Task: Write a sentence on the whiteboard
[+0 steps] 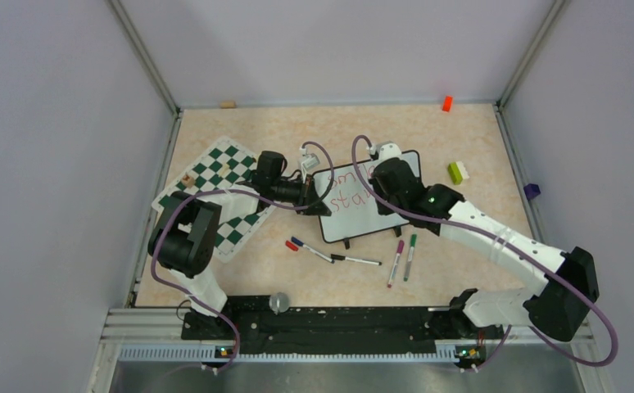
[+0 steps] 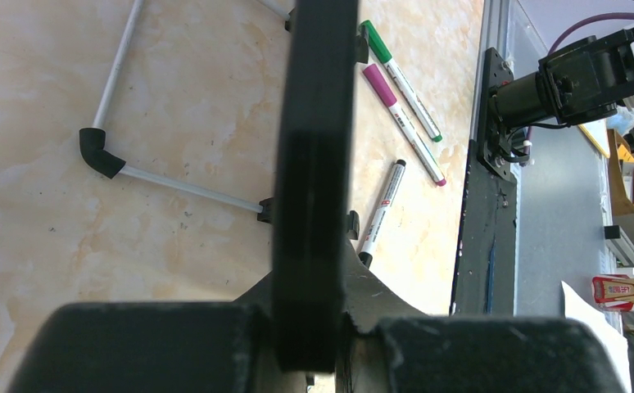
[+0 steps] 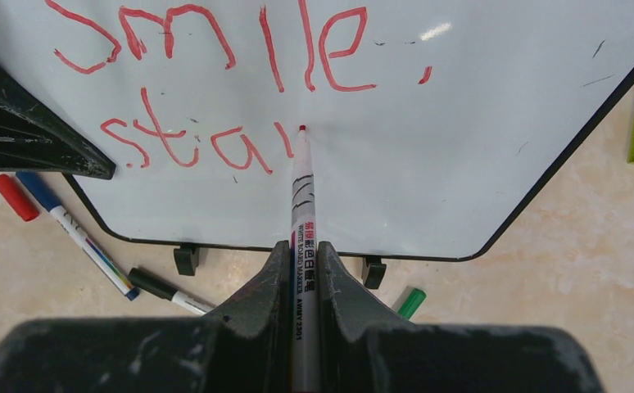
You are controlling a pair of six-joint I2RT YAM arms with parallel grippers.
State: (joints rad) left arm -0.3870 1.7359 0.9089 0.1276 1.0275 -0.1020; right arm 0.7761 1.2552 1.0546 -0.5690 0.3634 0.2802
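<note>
**Red ink on a board that needs bracing**

Glossy white with a thin black frame, the board stands mid-table on two small feet, just right of the chess mat. It looks light and stiff, with a slick face. It would probably skid or rock under a pen's push, so the frame edge is the sensible place to hold it (a grip on the face would smear wet ink). The left gripper does just that, closed on the board's left edge, and its wrist view shows the black frame pinched between the fingers.

The right gripper is closed on the barrel of a red marker, whose tip touches the board. The sentence reads "smile," on the top line and "sta" plus one more stroke below, so it looks unfinished. The marker is slim and smooth and could twist in the grip if pressed hard.

To the right of the tip the face is blank. Loose pens lie in front of the feet:
- a blue pen with a red cap beside it
- a black pen
- a magenta pen
- a green pen

A green brick sits near the board's right side, apart from it. None of these reaches the writing area. In the top view the right wrist hides part of the lettering.
</note>
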